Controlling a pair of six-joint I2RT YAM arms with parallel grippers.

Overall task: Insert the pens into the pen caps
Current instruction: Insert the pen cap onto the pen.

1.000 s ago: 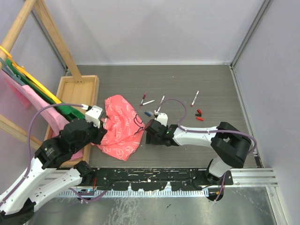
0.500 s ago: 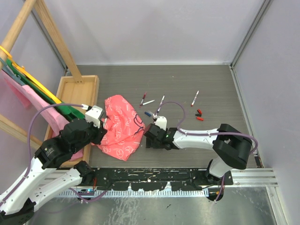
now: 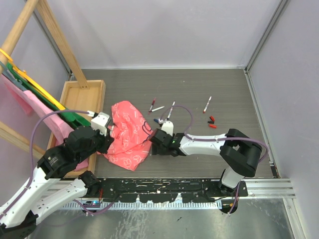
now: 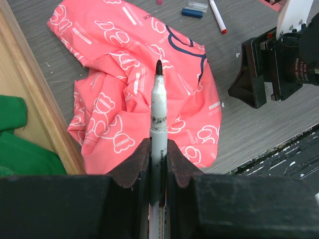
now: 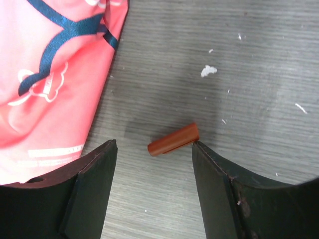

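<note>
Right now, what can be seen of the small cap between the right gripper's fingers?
The cap is a short smooth cylinder, orange-brown, plastic-looking. It lies on its side on the grey table, slightly slanted, between the open fingers of the right gripper. One end is near a finger; contact cannot be told. The pink cloth lies apart.

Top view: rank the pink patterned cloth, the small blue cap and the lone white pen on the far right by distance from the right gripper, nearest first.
1. pink patterned cloth: immediately to the left of the right gripper, its edge right beside it.
2. small blue plastic cap: a short way beyond the gripper, farther back.
3. lone white pen: well off to the right and farther back.
</note>
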